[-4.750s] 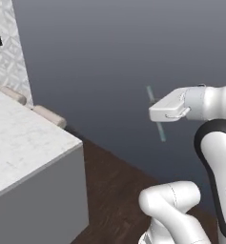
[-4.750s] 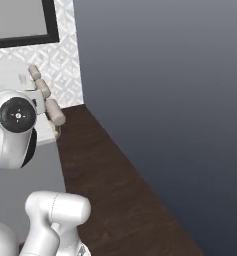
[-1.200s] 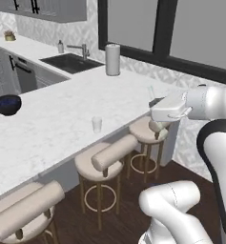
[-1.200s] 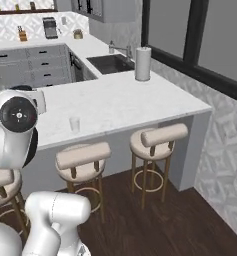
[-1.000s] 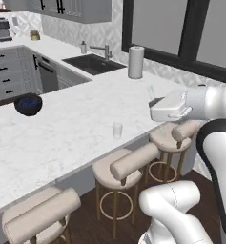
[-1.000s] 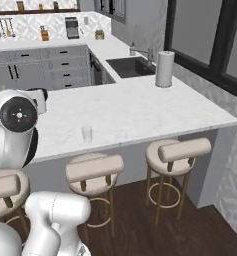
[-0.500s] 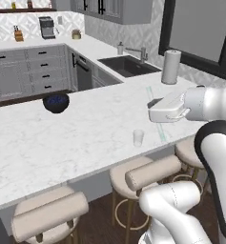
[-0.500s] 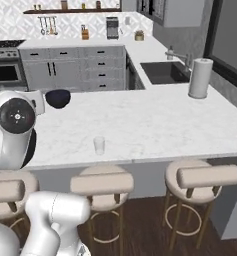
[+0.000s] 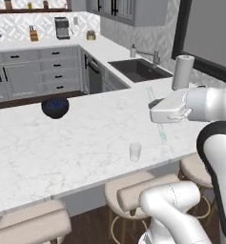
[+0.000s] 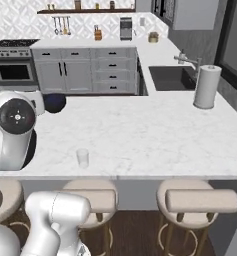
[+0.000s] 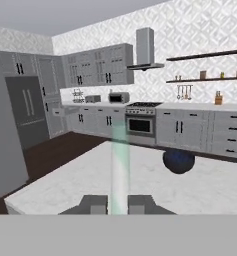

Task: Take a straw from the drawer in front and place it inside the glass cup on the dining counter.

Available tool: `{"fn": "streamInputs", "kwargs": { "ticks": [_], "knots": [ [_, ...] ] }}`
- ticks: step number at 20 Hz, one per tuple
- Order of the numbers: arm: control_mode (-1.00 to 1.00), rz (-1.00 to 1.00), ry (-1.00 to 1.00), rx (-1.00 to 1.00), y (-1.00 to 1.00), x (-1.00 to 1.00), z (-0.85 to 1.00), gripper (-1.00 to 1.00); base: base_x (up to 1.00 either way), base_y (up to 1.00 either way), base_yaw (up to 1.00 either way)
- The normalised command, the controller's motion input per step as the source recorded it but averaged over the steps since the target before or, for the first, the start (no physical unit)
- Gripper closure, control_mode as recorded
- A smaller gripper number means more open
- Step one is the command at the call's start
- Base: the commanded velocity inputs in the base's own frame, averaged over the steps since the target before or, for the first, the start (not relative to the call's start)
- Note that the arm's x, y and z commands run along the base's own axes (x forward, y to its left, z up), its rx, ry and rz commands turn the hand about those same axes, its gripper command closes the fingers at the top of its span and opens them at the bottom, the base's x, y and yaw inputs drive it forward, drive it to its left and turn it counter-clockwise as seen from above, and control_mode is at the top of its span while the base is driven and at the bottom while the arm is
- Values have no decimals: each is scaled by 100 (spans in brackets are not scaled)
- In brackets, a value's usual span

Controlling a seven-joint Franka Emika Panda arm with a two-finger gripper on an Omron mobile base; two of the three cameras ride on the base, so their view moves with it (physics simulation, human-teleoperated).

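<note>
Left base view gives you the dining counter (image 9: 62,143) as your landmark, a long white marble top running across the picture with beige stools (image 9: 148,190) tucked under its near overhanging edge. On the counter's far side, toward the sink, stands a tall white paper towel roll (image 9: 182,71); a dark blue bowl (image 9: 55,106) sits on the counter well to the left of it. The glass cup (image 9: 135,151) stands upright near the counter's front edge, above the stools and well apart from the bowl. You can see the gripper (image 9: 153,103) held above the counter, to the right of the cup and higher than it. Its fingers (image 11: 94,204) are clamped together on the straw (image 9: 157,116), which slants down from the gripper toward the counter without touching the cup.
</note>
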Motion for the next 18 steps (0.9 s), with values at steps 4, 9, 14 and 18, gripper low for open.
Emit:
{"fn": "streamInputs", "kwargs": {
  "ticks": [4,9,14,18],
  "knots": [
    [100,0,0,0,0,0,0,100,69,-20,20],
    [100,0,0,0,0,0,0,100,69,-16,21],
    [-100,33,-11,0,-34,18,-10,100,11,-4,6],
    [-100,55,-15,0,-50,22,-17,100,0,0,0]
  ]
}}
